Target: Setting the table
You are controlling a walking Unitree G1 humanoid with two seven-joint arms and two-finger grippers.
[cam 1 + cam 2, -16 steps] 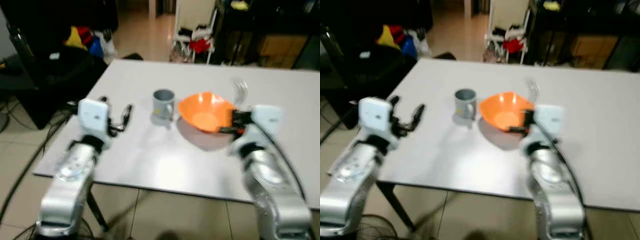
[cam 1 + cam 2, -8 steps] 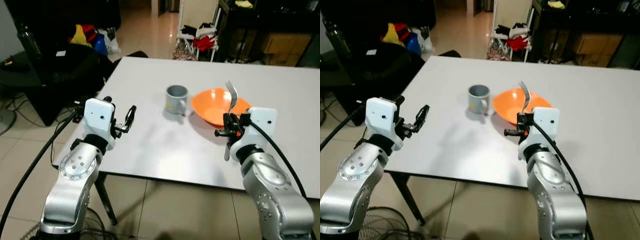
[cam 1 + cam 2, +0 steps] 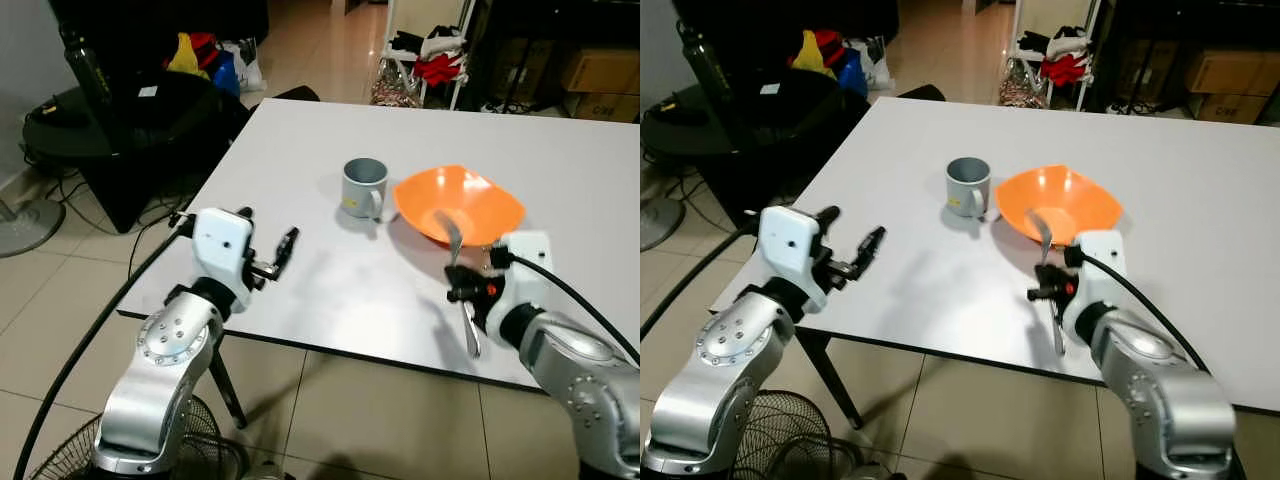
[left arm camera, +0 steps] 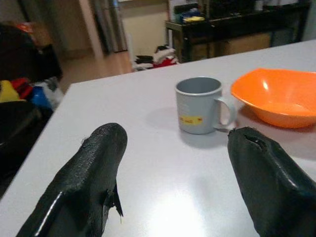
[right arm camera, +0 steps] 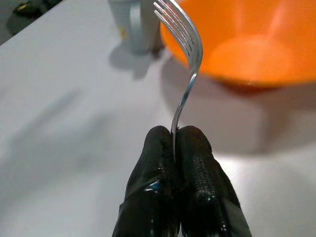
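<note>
Shiny metal fork [image 5: 186,59] — glossy orange plastic bowl [image 3: 460,203], matt grey mug [image 4: 200,104], smooth white table [image 3: 320,290].

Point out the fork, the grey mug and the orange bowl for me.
fork [image 5: 190,44], right wrist view, on the neck just below the tines.
grey mug [image 3: 361,190], left eye view, on the side wall of the body.
orange bowl [image 3: 1080,196], right eye view, on the inner wall near the far rim.

My pinched right fingers [image 5: 173,163] swallow the middle of the fork [image 5: 185,64], so I can't see the handle there. The mug [image 5: 131,24] loses its top to the frame edge, and the orange bowl [image 5: 256,44] gets clipped too.
</note>
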